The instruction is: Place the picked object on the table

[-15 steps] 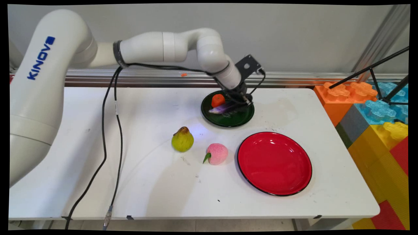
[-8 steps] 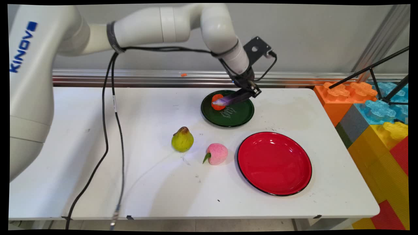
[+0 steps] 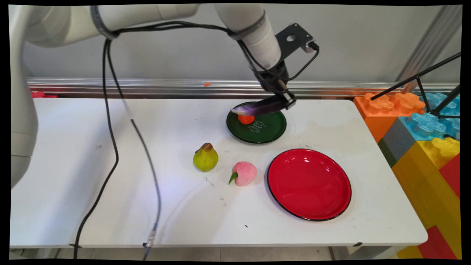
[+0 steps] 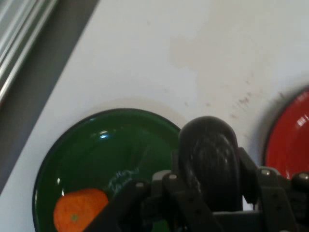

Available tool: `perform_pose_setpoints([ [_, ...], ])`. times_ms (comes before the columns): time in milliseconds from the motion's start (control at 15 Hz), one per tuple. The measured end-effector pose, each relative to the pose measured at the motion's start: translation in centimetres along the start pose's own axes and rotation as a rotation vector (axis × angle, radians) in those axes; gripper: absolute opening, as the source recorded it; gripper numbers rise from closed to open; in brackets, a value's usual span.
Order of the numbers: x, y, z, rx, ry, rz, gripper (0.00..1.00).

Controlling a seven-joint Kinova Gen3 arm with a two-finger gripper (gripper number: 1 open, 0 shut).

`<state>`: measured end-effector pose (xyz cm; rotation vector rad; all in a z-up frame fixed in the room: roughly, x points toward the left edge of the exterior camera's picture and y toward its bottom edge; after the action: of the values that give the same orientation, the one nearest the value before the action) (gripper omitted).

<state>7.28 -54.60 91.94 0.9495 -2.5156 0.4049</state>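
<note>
Bright even light; glare on the red plate [image 3: 309,184], hand view soft.

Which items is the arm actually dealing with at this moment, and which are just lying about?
In play: gripper, shut on the eggplant, which it holds above the green plate; orange fruit on that plate.
Lying about: red plate, pear, peach, all on the table.

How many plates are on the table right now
2. The green plate sits near the table's far edge, below the gripper that holds an eggplant. The red plate lies nearer the camera, to the right. None seems hidden.
</note>
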Motion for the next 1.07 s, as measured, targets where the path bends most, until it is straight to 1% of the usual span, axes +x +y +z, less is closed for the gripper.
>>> perform_pose_setpoints([
  [267,-2.1,0.2,-1.9,-0.076,-0.036,0.158,0.00],
  [333,-2.9,0.1,-2.2,-0.097,-0.050,0.204,0.00],
  [467,-4.4,-0.5,-2.5,-0.125,-0.080,0.289,0.00],
  [733,-7.2,-2.0,-1.9,-0.150,-0.134,0.402,0.00],
  [1067,-11.3,-3.3,0.4,-0.181,-0.188,0.473,0.00],
])
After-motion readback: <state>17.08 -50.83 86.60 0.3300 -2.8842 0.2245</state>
